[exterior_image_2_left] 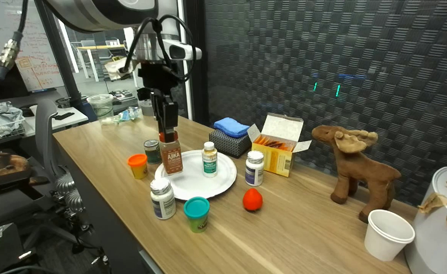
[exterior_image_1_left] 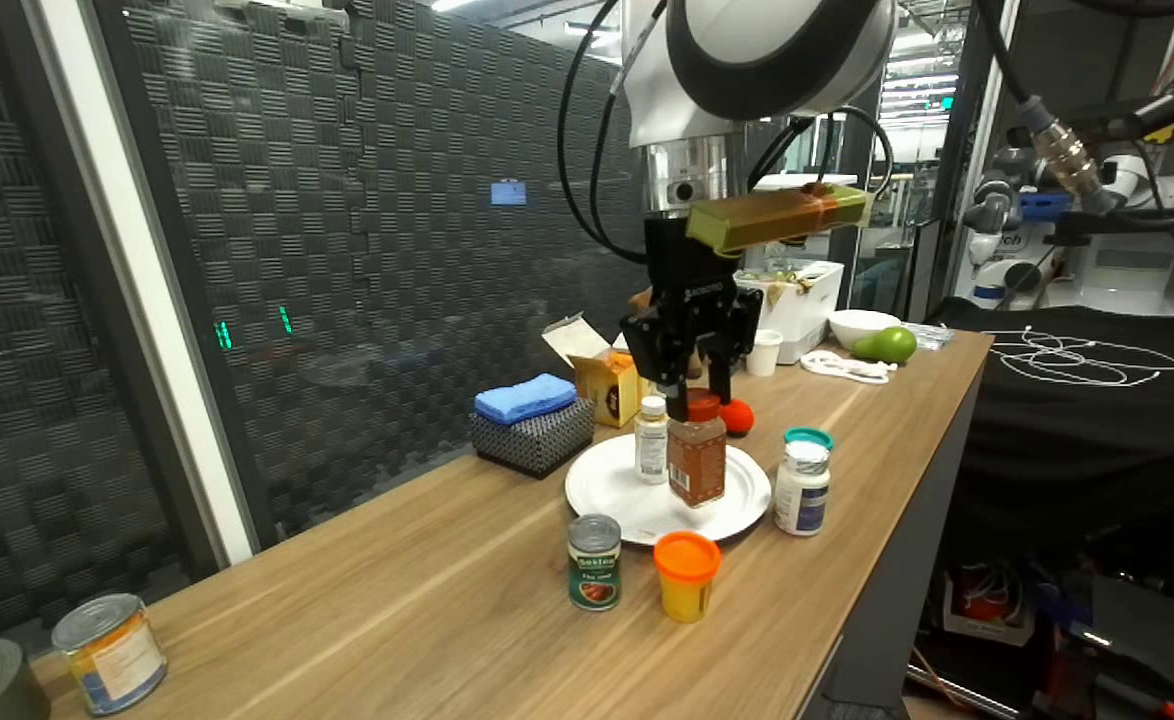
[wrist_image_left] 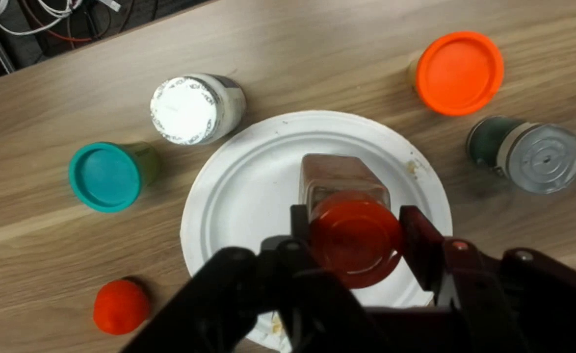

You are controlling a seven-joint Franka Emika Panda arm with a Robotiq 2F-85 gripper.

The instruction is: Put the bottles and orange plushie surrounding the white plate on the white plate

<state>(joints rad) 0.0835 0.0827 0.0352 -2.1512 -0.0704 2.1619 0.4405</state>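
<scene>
Both exterior views covered the plate [exterior_image_1_left: 635,507] from opposite sides. The wrist view looked down, nearer.

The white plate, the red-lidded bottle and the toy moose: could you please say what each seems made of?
White plate: probably matte paper or moulded fibre, given its dull surface and pressed ring near the rim.
Red-lidded bottle: clear, smooth glass or plastic, unclear which; it looks see-through above the label.
Toy moose: apparently soft plush, from its sheenless surface and stuffed-looking shape.

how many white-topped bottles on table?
3: a teal-labelled bottle on the round white plate; a white bottle beside the yellow cardboard box; another white bottle beside the teal-lidded green tub. Others may be hidden.
</scene>
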